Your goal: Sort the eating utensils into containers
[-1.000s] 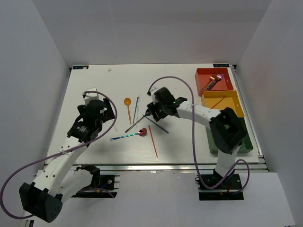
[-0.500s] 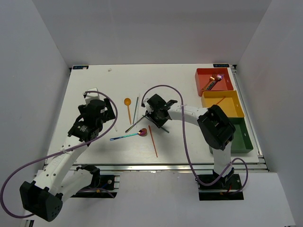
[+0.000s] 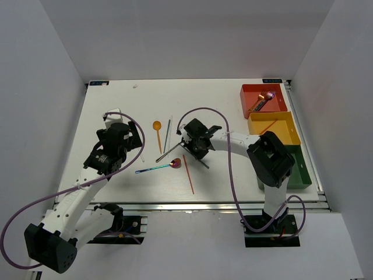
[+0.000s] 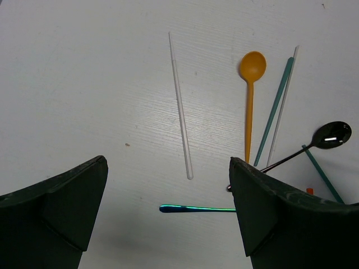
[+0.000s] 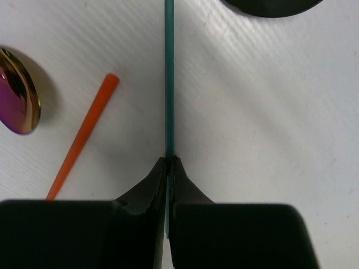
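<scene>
My right gripper (image 5: 169, 162) is shut on a teal chopstick (image 5: 169, 84) that lies on the white table and runs straight out from between its jaws. In the top view this gripper (image 3: 192, 147) sits mid-table, with the chopstick's end (image 3: 203, 162) poking out beside it. An orange chopstick (image 5: 84, 137), an iridescent spoon's bowl (image 5: 17, 106) and a black spoon's bowl (image 5: 269, 5) lie close by. My left gripper (image 4: 168, 213) hangs open above the iridescent spoon's handle (image 4: 196, 209), holding nothing. The red (image 3: 274, 106), yellow (image 3: 288, 134) and green (image 3: 304, 172) containers stand at the right.
An orange spoon (image 3: 157, 133), a teal and a pale chopstick (image 3: 168, 134), a black spoon (image 3: 169, 151) and a white chopstick (image 4: 180, 106) lie between the arms. A red chopstick (image 3: 188, 174) lies nearer the front. The red and yellow trays hold utensils.
My right gripper has come down onto the teal chopstick and closed from open to shut on it. The left arm has not moved.
</scene>
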`<state>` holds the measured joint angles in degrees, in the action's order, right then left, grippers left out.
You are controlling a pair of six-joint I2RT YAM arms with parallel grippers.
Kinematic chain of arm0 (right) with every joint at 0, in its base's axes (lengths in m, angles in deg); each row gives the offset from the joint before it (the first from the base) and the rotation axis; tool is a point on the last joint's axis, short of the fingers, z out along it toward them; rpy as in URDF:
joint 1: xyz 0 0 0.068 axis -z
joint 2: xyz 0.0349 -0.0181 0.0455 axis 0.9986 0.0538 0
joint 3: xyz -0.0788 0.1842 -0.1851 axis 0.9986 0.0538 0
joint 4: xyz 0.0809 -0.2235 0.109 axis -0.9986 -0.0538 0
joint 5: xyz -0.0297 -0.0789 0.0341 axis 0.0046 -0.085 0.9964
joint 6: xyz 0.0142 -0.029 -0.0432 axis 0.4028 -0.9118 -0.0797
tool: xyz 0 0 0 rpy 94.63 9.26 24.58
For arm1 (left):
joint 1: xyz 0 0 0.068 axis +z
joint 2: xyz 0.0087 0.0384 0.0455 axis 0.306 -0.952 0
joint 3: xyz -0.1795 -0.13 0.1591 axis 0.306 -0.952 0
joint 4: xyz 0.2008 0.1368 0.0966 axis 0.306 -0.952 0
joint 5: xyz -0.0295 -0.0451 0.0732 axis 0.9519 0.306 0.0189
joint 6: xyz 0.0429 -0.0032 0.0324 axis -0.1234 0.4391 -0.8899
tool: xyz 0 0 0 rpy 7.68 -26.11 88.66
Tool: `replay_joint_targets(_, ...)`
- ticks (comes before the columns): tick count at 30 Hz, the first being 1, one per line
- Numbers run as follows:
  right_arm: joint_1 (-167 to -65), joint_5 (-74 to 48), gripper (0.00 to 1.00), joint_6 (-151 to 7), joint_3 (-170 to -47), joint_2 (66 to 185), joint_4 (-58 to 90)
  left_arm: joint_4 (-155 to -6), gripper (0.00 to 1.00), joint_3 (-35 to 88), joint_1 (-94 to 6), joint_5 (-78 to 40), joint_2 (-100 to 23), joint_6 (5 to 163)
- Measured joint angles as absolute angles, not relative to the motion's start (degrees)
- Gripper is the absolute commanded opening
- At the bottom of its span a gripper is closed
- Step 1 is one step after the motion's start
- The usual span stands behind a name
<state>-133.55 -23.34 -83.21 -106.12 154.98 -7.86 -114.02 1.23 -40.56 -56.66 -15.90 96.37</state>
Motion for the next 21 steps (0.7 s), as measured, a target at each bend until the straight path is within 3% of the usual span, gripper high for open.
replay_joint_targets(14,-133.5,-25.3,0.0,-80.7,-102.5,150.6,-18.1,-114.0,0.98,1.2,-40.6,-56.6,-15.9,96.4)
replay_joint_targets(21,-131.8,-21.8,0.0,-78.9,-98.4,138.7,-17.1,-114.0,0.98,1.2,-40.6,-56.5,-15.9,96.4)
